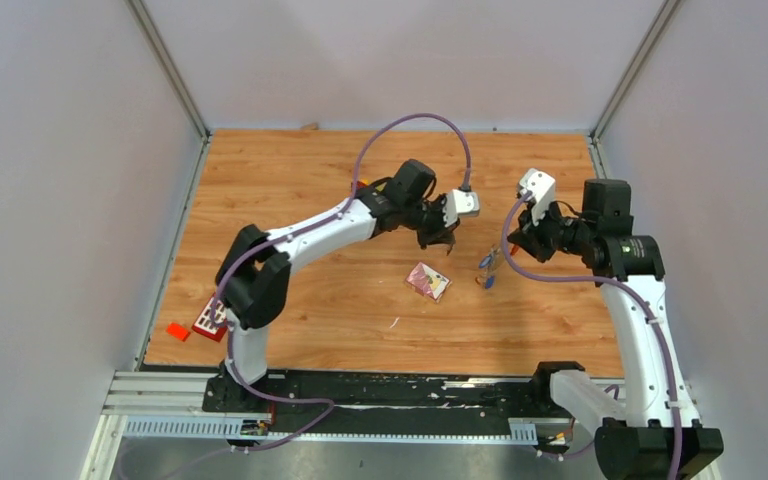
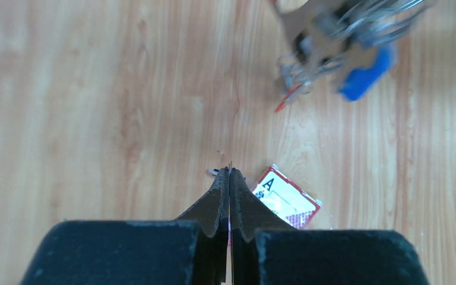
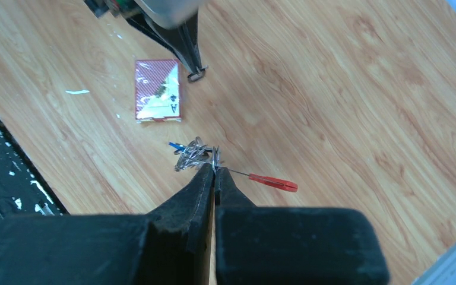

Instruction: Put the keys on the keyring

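Wooden table (image 1: 310, 180), one keyring (image 3: 193, 157), one packet (image 1: 428, 281)

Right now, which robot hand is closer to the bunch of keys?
Right. The right gripper is shut on the keyring carrying the keys; the left gripper hangs apart from it, nearer the packet.

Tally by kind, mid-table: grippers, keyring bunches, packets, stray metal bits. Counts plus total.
grippers: 2, the left gripper and the right gripper
keyring bunch: 1, pinched at the right gripper's tips
foil packet: 1, flat on the wood
small metal piece: 1, at the left gripper's tips
total: 5
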You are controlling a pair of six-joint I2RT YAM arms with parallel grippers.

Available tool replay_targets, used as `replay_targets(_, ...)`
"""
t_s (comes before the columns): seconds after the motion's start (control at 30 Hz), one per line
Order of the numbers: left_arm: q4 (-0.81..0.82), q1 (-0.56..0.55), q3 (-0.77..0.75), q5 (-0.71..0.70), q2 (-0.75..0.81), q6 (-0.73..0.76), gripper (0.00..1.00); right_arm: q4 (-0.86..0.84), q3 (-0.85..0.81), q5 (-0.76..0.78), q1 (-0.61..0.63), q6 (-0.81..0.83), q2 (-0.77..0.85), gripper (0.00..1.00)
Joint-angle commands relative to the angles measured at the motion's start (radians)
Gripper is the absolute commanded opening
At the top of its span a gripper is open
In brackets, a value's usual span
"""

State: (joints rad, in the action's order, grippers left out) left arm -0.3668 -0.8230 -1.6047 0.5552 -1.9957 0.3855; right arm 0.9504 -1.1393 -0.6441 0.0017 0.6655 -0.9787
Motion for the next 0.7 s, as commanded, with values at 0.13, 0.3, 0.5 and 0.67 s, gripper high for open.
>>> replay_targets(0.13,0.001,0.003,0.142,-0.001,0.348,0.139,0.0,-0.068,-0.076,-0.056,0.189,0.036,-0.049,0.0)
replay_targets(0.3,0.051,0.007,0.287,-0.026,0.505,0.147,0.0,-0.132,-0.095,-0.083,0.307,0.024,-0.096,0.0)
replay_targets(0.5,0.116,0.015,0.419,-0.01,0.663,0.147,0.0,-0.191,-0.087,-0.131,0.411,0.007,-0.148,0.0)
replay_targets(0.67,0.144,0.019,0.494,0.016,0.736,0.198,0.0,-0.259,-0.045,-0.163,0.457,-0.014,-0.177,0.0)
